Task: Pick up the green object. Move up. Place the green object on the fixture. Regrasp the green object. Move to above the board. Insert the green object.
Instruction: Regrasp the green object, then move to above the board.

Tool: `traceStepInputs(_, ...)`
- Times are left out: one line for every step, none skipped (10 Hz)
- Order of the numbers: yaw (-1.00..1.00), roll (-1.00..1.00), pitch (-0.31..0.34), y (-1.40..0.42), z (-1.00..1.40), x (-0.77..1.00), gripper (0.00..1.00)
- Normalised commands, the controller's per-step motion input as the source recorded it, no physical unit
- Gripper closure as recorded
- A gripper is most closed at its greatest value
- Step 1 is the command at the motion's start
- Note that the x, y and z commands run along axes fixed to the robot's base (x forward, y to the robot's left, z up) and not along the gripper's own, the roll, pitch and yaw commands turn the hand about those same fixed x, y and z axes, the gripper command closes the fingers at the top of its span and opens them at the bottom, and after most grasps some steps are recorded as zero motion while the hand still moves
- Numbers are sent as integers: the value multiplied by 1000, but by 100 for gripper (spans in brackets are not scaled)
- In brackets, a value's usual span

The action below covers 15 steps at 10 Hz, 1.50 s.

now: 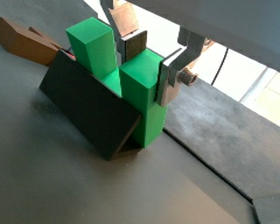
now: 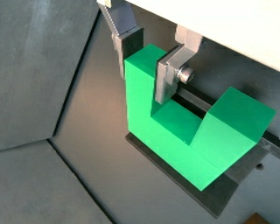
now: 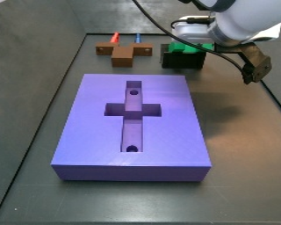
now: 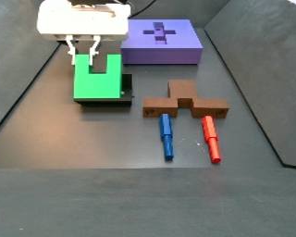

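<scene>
Green object [image 2: 189,131] sits on the fixture [image 1: 90,109], prongs up. We see the gripper [image 2: 149,59] straddling one prong, silver fingers [image 1: 168,80] against its sides, closed on it. One purple board [image 3: 133,123], one brown cross block [image 4: 181,100], two pegs: blue [image 4: 166,133], red [image 4: 211,136].

The purple board [image 3: 133,126] fills the middle of the dark floor, its top face cut with a cross-shaped recess and 2 round holes. Behind it, near the back wall, sits a brown cross-shaped block [image 3: 118,53] with a red peg [image 3: 115,38] and a blue peg [image 3: 137,38] pointing away from it. Just beside that block, the green object [image 3: 185,51] rests on the dark fixture [image 3: 178,62]. The gripper [image 3: 190,38] hangs at the green object, its fingers mostly hidden under the white arm [image 3: 242,18].
</scene>
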Motion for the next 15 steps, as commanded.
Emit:
traceStepInputs(0, 0, 0, 0, 0, 0, 100)
traceStepInputs(0, 0, 0, 0, 0, 0, 100)
traceStepInputs(0, 0, 0, 0, 0, 0, 100)
traceStepInputs(0, 0, 0, 0, 1400, 0, 100)
traceStepInputs(-9, 1, 4, -14, 1400, -1, 100)
traceStepInputs(-14, -64, 10, 0, 1400, -41, 100)
traceStepInputs(-14, -50, 10, 7, 1400, -38, 100)
traceStepInputs(-12, -21, 47, -17, 1400, -29, 100)
traceStepInputs(-9, -14, 51, -20, 1400, -23, 100)
traceStepInputs(2, -16, 58, -7, 995, -6, 100)
traceStepInputs(14, -1, 70, -14, 633, 9, 100)
traceStepInputs(24, -5, 83, -16, 323, 31, 100)
traceStepInputs(30, -9, 92, -9, 241, 34, 100)
traceStepInputs(-36, -1000, 112, -1400, 297, -1380, 100)
traceStepInputs(-31, -1000, 98, -1399, 291, -1400, 100)
